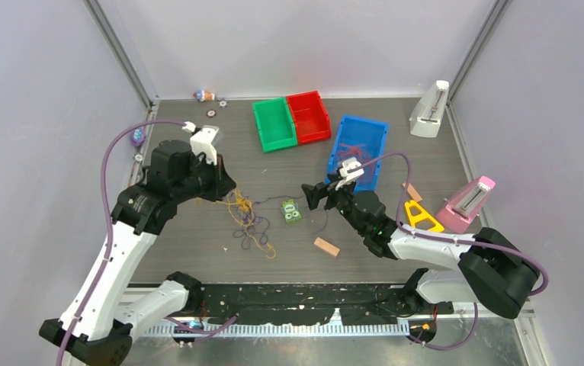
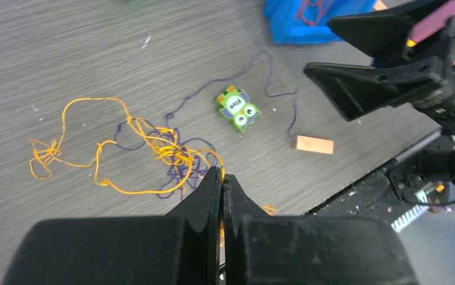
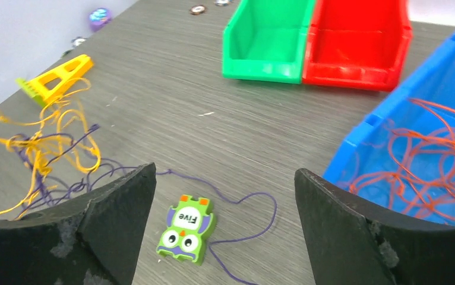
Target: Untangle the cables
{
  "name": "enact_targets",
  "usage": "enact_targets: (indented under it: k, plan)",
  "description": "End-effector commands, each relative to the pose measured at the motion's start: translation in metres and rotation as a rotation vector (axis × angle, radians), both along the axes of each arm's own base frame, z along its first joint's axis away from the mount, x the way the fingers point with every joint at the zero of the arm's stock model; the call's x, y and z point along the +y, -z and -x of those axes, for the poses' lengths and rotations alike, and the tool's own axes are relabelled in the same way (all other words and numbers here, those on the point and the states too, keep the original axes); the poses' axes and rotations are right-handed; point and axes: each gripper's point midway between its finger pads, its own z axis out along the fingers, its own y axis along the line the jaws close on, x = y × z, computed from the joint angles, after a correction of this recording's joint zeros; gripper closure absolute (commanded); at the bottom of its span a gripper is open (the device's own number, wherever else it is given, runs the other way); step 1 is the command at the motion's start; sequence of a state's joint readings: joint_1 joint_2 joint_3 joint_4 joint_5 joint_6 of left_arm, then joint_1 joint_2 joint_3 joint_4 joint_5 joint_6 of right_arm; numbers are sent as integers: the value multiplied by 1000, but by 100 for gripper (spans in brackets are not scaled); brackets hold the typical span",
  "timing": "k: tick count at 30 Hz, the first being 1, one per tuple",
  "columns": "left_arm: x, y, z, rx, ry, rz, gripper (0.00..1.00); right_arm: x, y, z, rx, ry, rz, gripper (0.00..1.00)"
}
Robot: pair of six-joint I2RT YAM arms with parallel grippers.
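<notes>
The cables (image 1: 247, 221) that still need work hang as a knot of yellow and dark purple strands partly lifted off the table (image 1: 197, 252), near its middle and just in front of the left arm; the left wrist view shows yellow loops (image 2: 94, 148) spreading out to one side, with purple threaded through the dense centre. One purple strand (image 3: 255, 214) has already worked loose and trails away past a green owl tile (image 3: 186, 228) marked "Five". The left claw (image 2: 222, 178) is closed at the edge of the knot, and a yellow strand runs right into its tips, so it appears to be pinching that cable. The right claw (image 3: 224, 172) hangs above the owl tile with its jaws wide apart, holding nothing. By the look of it the job is partly done: a pile of orange-red cables (image 3: 433, 154) lies on its own in the blue bin (image 1: 377, 130), apart from the rest, though those strands loop loosely over each other. The green bin (image 1: 274, 126) and the red bin (image 1: 308, 114) beside it show nothing inside, so yellow and purple most likely remain to be pulled apart. A small wooden block (image 1: 326, 246) lies on the table nearer the arm bases.
</notes>
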State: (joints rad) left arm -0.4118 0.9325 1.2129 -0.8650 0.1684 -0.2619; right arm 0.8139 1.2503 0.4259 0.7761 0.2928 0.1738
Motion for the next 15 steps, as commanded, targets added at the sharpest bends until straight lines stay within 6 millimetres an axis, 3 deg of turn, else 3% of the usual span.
enact_targets:
  k: [1,4,8,15]
  plan:
    - [-27,-49,12,-132,167,70,100,26,-28,16,-103,-181,-62,6]
    - [-33,-57,15,-133,202,44,100,35,-34,26,-122,-254,-89,3]
    - [-41,-67,15,-118,235,17,100,38,-58,49,-195,-360,-157,1]
    - [-56,-65,22,-80,315,-17,100,62,-78,73,-187,-559,-139,0]
